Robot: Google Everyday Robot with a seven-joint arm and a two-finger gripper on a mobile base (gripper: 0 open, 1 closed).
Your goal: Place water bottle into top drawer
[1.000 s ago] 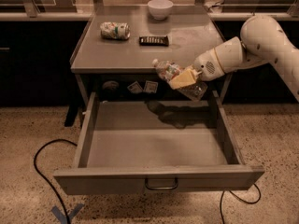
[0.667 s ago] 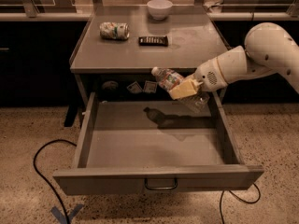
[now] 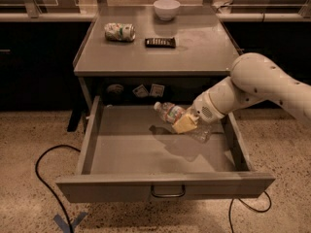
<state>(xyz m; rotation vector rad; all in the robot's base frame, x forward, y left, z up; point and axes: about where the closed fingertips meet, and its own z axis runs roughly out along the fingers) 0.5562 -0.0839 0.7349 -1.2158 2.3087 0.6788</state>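
Your gripper [image 3: 186, 124] has dropped lower than a moment ago and now hangs inside the open top drawer [image 3: 121, 188]. It is clamped mid-body on the tilted water bottle [image 3: 170, 112], whose cap points left.

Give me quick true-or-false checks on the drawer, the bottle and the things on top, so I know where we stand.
1. The top drawer is pulled open. True.
2. The water bottle lies flat on the drawer floor. False: the gripper holds it tilted above the floor, cap toward the left.
3. The white bowl sits on the tabletop. True.
4. The crushed can is inside the drawer. False: it lies on the tabletop, left of the bowl.
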